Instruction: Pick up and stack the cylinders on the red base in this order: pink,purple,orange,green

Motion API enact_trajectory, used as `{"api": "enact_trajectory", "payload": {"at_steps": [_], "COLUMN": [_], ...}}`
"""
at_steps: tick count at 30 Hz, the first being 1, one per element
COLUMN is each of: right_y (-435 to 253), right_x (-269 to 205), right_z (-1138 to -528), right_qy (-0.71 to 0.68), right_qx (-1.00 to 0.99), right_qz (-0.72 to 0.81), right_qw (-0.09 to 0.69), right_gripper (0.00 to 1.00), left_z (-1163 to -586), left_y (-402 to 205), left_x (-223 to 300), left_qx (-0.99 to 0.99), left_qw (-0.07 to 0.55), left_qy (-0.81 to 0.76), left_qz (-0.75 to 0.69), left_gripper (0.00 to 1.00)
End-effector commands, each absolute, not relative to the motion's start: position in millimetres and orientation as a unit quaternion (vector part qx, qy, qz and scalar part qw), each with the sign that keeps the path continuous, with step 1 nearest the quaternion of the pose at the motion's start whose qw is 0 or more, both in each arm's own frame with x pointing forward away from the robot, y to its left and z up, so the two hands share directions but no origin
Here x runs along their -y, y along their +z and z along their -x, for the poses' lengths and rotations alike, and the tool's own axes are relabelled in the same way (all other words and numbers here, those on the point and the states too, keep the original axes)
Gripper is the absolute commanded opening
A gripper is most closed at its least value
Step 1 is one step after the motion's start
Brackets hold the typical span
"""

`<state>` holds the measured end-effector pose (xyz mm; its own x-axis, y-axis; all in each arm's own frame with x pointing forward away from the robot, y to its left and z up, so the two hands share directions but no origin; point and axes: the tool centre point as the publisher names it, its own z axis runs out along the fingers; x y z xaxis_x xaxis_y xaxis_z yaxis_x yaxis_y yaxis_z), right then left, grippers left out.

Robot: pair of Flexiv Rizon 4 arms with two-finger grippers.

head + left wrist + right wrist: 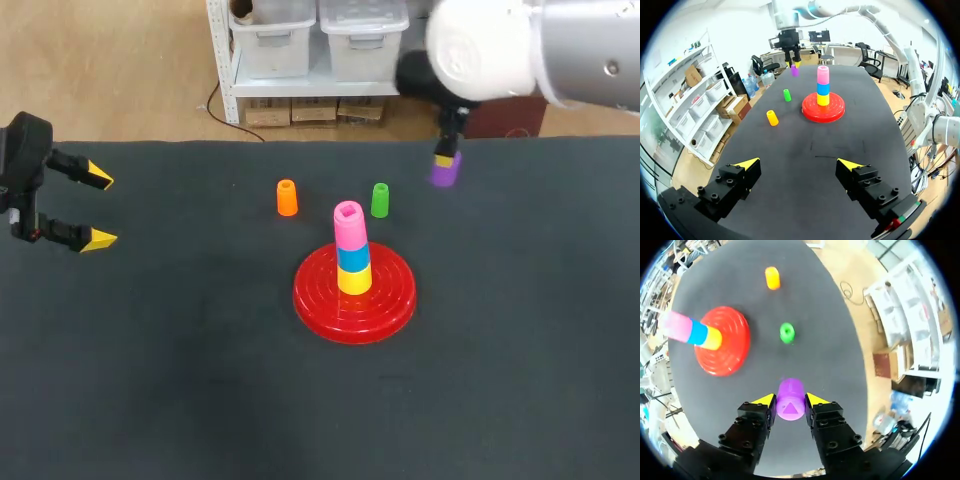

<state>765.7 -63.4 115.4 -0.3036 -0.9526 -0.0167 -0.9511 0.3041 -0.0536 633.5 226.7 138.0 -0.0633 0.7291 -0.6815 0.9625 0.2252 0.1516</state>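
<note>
Right gripper (790, 401) is seen pinching the purple cylinder (445, 172) from two sides, upright, near the far edge of the table (200, 380) and well apart from the red base (320, 310). It is probably held this way because purple comes next in the order. It is already lifted clear of the table. The left gripper (799, 162) is held spread wide and empty at the table's left side, likely to be kept out of the way. On the base a stack is carried: yellow (353, 279) lowest, blue (352, 257) above, the pink cylinder (349, 225) on top. Just behind the base, the orange cylinder (287, 197) and green cylinder (380, 199) are left standing apart, not yet stacked.
</note>
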Motion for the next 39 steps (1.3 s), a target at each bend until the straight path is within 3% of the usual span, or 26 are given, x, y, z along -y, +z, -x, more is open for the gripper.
{"api": "enact_trajectory", "payload": {"at_steps": [1, 16, 28, 39], "right_y": [145.3, 186.2, 201.3, 208.7], "right_x": [27.9, -68.7, -95.0, -93.1], "right_z": [-752.3, -711.2, -688.4, -653.4], "right_qy": [-0.037, -0.007, -0.023, -0.025], "right_qx": [-0.801, -0.806, -0.813, -0.836], "right_qz": [0.597, 0.592, 0.581, 0.547], "right_qw": [0.031, 0.005, -0.032, -0.006], "right_gripper": [0.0, 0.0, 0.0, 0.0], "left_z": [-632.7, -632.7, -632.7, -632.7], "left_y": [137.0, 137.0, 137.0, 137.0], "left_x": [-227.0, -227.0, -227.0, -227.0], "left_qx": [-0.707, -0.707, -0.707, -0.707], "left_qw": [0.336, 0.336, 0.336, 0.336], "left_qy": [-0.174, -0.174, -0.174, -0.174], "left_qz": [-0.597, -0.597, -0.597, -0.597], "left_gripper": [1.0, 1.0, 1.0, 1.0]}}
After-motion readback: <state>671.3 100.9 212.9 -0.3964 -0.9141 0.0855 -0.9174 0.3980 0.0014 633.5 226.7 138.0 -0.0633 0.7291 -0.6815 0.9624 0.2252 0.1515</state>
